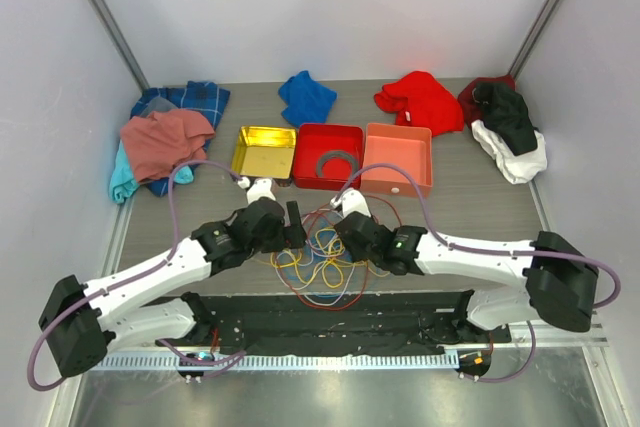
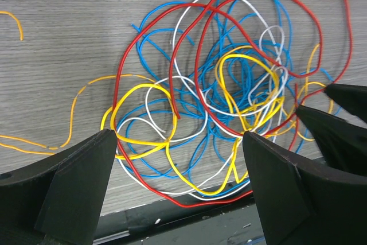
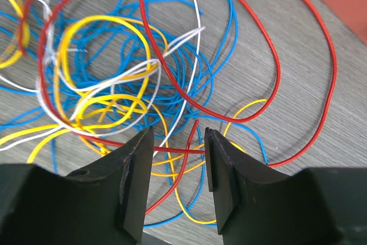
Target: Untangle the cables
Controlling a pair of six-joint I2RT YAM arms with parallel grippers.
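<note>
Near edge, centre: cables (image 1: 318, 265) lie in one loose tangle on the table (image 1: 470, 209), just beyond the arm bases. Both grippers hang over its far half, close together.

Left gripper (image 2: 178, 139): jaws spread wide, holding nothing. Yellow loops and the blue mass lie directly below the gap.

Right gripper (image 3: 178, 134): jaws parted partway, not pinching. A red cable (image 3: 172, 150) crosses the gap low down, and a red free end lies just beyond the tips.

Key relation: the red cable runs left–right across the right jaws' gap, so the right arm is nearer. Judgement: a short drop and a close would take it. Its big loops sweep far right toward bare table, so a pull that way looks least snagged.

In the way: blue, white and yellow strands overlap at the tangle's middle. Orange strands trail left, apart. The grippers may crowd each other.

Farther: yellow tray (image 1: 240, 152), red tray (image 1: 305, 147) holding a grey ring (image 1: 322, 161), orange tray (image 1: 400, 152), in a row.

Farthest: cloths (image 1: 420, 102) heaped along the back.
</note>
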